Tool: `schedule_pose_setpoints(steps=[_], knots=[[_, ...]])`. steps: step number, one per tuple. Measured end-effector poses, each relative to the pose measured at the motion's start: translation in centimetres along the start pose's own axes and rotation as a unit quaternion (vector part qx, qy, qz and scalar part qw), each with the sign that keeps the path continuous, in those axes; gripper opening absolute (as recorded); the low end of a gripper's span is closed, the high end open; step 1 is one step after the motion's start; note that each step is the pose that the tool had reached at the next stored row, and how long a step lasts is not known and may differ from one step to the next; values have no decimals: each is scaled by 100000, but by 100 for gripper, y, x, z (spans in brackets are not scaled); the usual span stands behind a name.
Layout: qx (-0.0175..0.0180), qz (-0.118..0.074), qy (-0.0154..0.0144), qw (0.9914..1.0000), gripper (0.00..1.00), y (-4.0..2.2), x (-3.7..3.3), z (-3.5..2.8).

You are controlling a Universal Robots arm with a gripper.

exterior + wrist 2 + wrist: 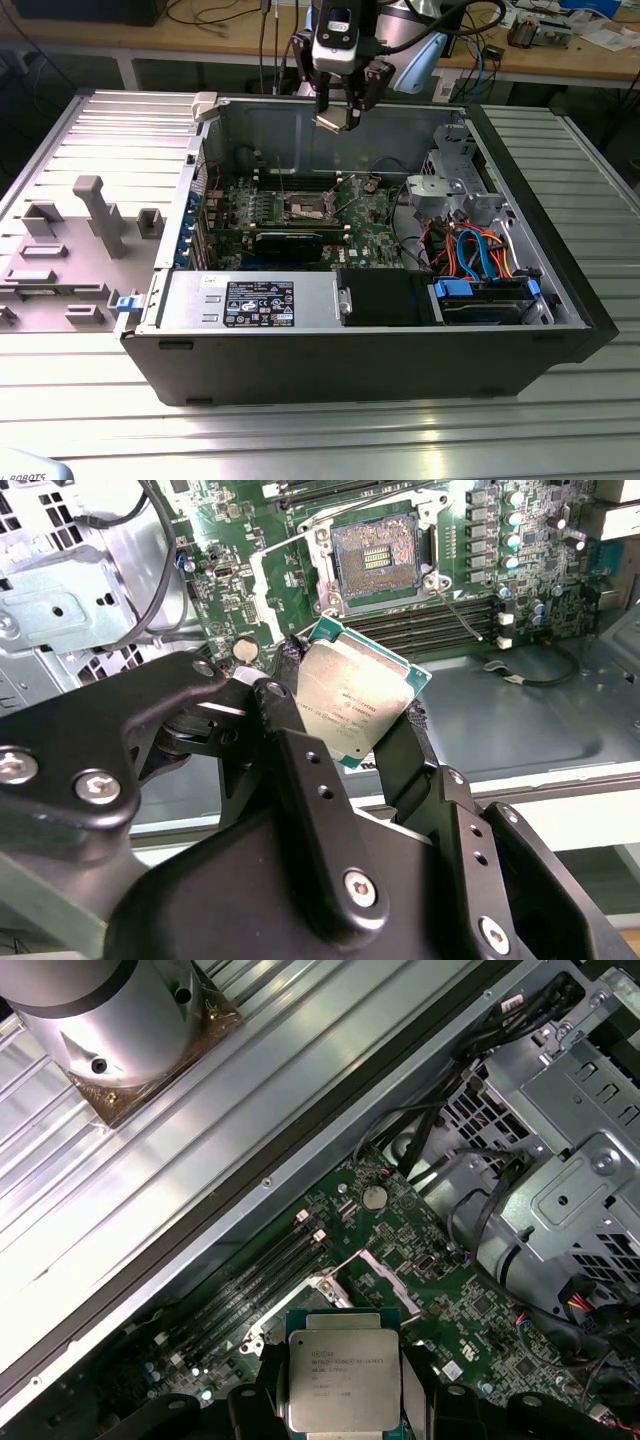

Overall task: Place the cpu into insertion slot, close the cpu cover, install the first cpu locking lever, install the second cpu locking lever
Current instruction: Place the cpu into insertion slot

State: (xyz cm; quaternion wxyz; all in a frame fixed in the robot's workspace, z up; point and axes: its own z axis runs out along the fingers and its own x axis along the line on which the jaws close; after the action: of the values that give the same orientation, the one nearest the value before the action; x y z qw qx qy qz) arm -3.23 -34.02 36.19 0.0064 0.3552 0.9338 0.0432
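- The gripper (338,120) is hanging over the open computer case (300,370), at about 12 o'clock from the insertion slot (305,208) in the exterior view and well clear of it.
- Its jaws are clamping the cpu (332,122) by two opposite edges. In the second wrist view the black fingers (283,680) are pressing on either side of the chip (355,705).
- The cpu is tilting a little in that grip, with its dull silver top showing in both wrist views (343,1380).
- The insertion slot is sitting in the green board (370,225). Its dark centre (375,555) is lying uncovered inside the shiny rim.
- I can't tell where the cover plate is resting.
- A drive cage with blue and orange cables (470,250) is standing at 3 o'clock from the slot.
- The labelled power supply (250,300) is lying at roughly 7 o'clock from the slot.
- A grey moulded tray (70,240) is sitting outside the case at 9 o'clock, on the ribbed metal table (300,440).
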Motion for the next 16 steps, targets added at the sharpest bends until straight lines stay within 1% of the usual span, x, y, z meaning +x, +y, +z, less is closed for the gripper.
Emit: schedule_pose_setpoints(steps=[4, 6, 8, 10, 12, 13, 14, 15, 16], knots=[[-48, 2184, -187, 99976, 54, 0, 0, 4], [-75, 3530, -299, 99937, 54, 0, 0, 6], [-93, 4854, -417, 99881, 54, 0, 0, 7], [-119, 6137, -529, 99810, 54, 0, 0, 7], [-149, 7657, -658, 99704, 54, 0, 0, 8], [-171, 8870, -761, 99603, 54, 0, 0, 8], [-185, 9622, -825, 99532, 54, 0, 0, 8], [-192, 10076, -862, 99487, 54, 0, 0, 8], [-192, 10181, -870, 99476, 54, 0, 0, 8]])
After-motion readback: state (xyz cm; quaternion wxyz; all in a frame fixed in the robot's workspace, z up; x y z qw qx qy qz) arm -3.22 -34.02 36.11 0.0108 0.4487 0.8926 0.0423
